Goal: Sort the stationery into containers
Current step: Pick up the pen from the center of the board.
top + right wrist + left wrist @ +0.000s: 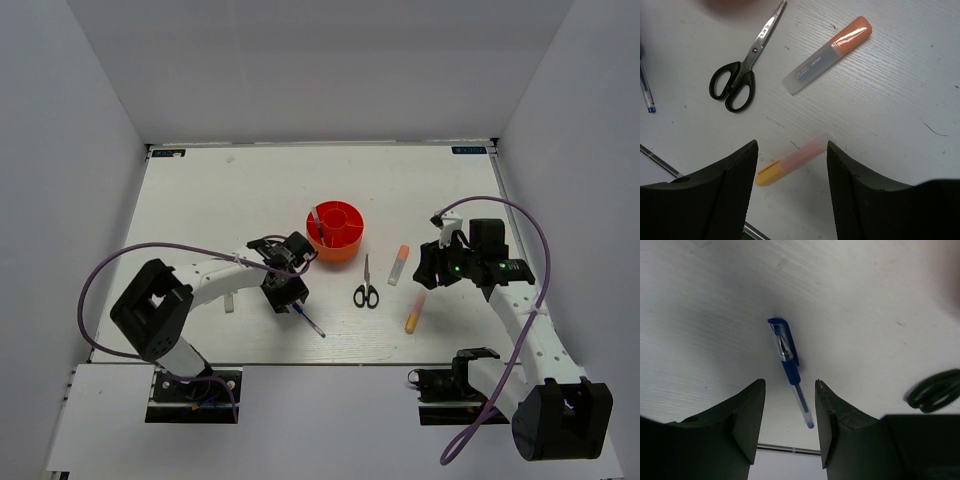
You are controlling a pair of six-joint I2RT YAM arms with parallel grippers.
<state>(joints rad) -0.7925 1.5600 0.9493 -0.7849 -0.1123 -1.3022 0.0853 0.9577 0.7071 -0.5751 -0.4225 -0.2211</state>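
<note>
Partly hidden: blue pen (312,324) under released left pincer (789,389) (scissors (912,396) cut off); right pincer (792,150) released over highlighter (790,160).

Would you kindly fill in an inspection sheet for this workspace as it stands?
Surface: white table, faint scuff marks.
Job's things: round red-orange plastic tub with one slim item standing in a compartment, type unclear. The slim blue pen, black-handled scissors, white marker with orange cap and orange-yellow highlighter all lie on the table outside the tub.
Clutter: small pale block, perhaps an eraser, on the table beside the left arm.
Grippers: left claw open over the blue pen, no contact seen. Right claw open over the highlighter, no contact seen.
Cables: purple cables loop off both arms, away from the stationery.
Surroundings: plain white walls on three sides.
</note>
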